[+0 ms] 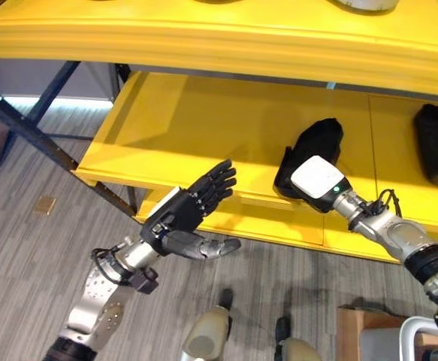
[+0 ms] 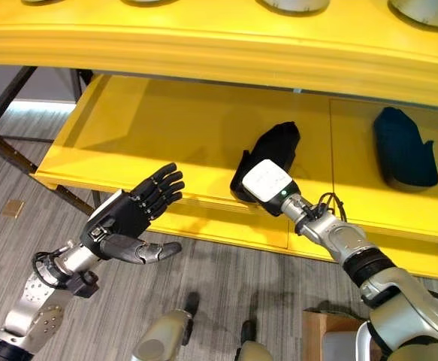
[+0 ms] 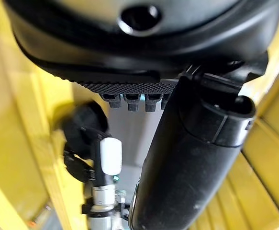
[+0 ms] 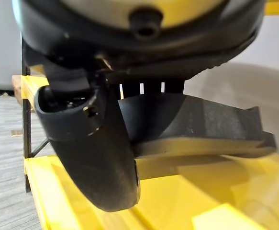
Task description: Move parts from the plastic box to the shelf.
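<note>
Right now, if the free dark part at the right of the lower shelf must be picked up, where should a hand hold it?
Probably across its near end, coming from the shelf's open front. The dark part lies flat on the lower shelf, and the upper shelf overhangs it, so a descent from above looks blocked. The right hand is shut on another black part.
</note>
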You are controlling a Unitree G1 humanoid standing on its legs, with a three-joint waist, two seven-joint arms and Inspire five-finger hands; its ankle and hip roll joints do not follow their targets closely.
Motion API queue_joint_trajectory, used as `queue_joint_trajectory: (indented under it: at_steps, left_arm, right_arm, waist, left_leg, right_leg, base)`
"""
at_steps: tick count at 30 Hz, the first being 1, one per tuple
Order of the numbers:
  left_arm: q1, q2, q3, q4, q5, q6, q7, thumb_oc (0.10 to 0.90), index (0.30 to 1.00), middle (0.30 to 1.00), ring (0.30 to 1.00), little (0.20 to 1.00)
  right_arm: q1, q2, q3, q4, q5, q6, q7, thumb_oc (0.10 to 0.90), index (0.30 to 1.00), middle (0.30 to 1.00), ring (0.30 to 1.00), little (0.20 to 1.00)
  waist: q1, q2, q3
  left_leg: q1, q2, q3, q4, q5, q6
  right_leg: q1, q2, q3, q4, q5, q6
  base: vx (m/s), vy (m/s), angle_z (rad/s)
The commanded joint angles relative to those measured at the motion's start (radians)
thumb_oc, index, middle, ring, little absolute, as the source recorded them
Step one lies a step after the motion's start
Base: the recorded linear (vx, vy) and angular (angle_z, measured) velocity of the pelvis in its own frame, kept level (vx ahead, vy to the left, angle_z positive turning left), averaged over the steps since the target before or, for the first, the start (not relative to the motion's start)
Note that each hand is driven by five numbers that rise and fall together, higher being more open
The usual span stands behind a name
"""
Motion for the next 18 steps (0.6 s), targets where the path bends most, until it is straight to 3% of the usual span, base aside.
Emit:
queue_joint_trajectory:
  at_steps: [1,5,8,9,11,13,16,18]
  left_arm:
    - [-0.031,-0.014,-0.016,-0.067,-0.017,-0.117,-0.013,0.900,1.000,1.000,1.000,1.000]
    - [-0.051,-0.009,-0.041,-0.064,-0.025,-0.105,-0.024,0.900,1.000,1.000,1.000,1.000]
    - [-0.031,-0.006,-0.052,-0.071,-0.024,-0.089,-0.047,0.900,1.000,1.000,1.000,1.000]
    - [-0.029,-0.006,-0.053,-0.070,-0.026,-0.090,-0.047,0.900,1.000,1.000,1.000,1.000]
    - [-0.020,-0.017,-0.056,-0.071,-0.028,-0.077,-0.051,0.900,1.000,1.000,1.000,1.000]
    - [-0.014,-0.033,-0.059,-0.078,-0.006,-0.068,-0.037,0.900,1.000,1.000,1.000,1.000]
    - [-0.003,-0.045,-0.063,-0.079,0.001,-0.072,-0.027,0.900,1.000,1.000,1.000,1.000]
    - [0.002,-0.036,-0.061,-0.075,-0.002,-0.086,-0.019,0.900,1.000,1.000,1.000,1.000]
  right_arm:
    - [-0.063,-0.030,-0.025,-0.031,0.018,0.036,-0.067,0.400,0.300,0.300,0.300,0.300]
    - [-0.034,-0.027,-0.056,-0.050,0.015,0.037,-0.061,0.400,0.300,0.300,0.300,0.300]
    - [0.052,-0.019,-0.118,-0.073,-0.025,0.029,-0.057,0.400,0.300,0.300,0.300,0.300]
    - [0.060,-0.018,-0.121,-0.073,-0.029,0.028,-0.061,0.400,0.300,0.300,0.300,0.300]
    - [0.094,0.004,-0.142,-0.057,-0.063,0.022,-0.067,0.400,0.300,0.300,0.300,0.300]
    - [0.099,0.014,-0.145,-0.042,-0.071,0.016,-0.072,0.400,0.300,0.300,0.300,0.300]
    - [0.091,0.014,-0.149,-0.012,-0.077,-0.013,-0.088,0.400,0.300,0.300,0.300,0.300]
    - [0.077,0.009,-0.144,-0.028,-0.067,-0.033,-0.093,0.400,0.300,0.300,0.300,0.300]
  waist:
    - [0.002,-0.015,-0.135]
    - [-0.007,-0.024,-0.149]
    - [-0.014,-0.037,-0.175]
    - [-0.014,-0.038,-0.177]
    - [-0.017,-0.035,-0.180]
    - [-0.016,-0.032,-0.180]
    - [-0.017,-0.024,-0.179]
    - [-0.027,-0.022,-0.175]
  left_leg:
    - [-0.048,-0.047,0.037,-0.078,0.078,0.016]
    - [-0.025,-0.047,0.040,-0.070,0.050,0.033]
    - [-0.015,-0.059,0.058,-0.043,0.016,0.066]
    - [-0.012,-0.061,0.059,-0.044,0.016,0.071]
    - [0.010,-0.066,0.070,-0.052,0.002,0.099]
    - [0.029,-0.063,0.076,-0.060,0.001,0.106]
    - [0.063,-0.046,0.093,-0.077,-0.004,0.101]
    - [0.089,-0.030,0.101,-0.092,-0.009,0.091]
  right_leg:
    - [-0.001,0.102,-0.131,0.021,0.025,-0.077]
    - [-0.009,0.087,-0.143,0.074,-0.002,-0.070]
    - [0.001,0.077,-0.163,0.211,-0.029,-0.058]
    - [-0.007,0.074,-0.165,0.237,-0.019,-0.051]
    - [-0.070,0.051,-0.183,0.461,0.061,0.002]
    - [-0.101,0.028,-0.191,0.518,0.100,0.016]
    - [-0.123,-0.019,-0.203,0.460,0.109,0.010]
    - [-0.129,-0.036,-0.196,0.336,0.114,0.010]
  base:
    - [0.11,0.105,0.05]
    - [0.12,0.134,0.08]
    - [0.17,0.177,0.13]
    - [0.15,0.186,0.15]
    - [0.10,0.160,0.04]
    - [0.08,0.097,-0.03]
    - [0.08,0.029,-0.14]
    - [0.09,-0.089,-0.32]
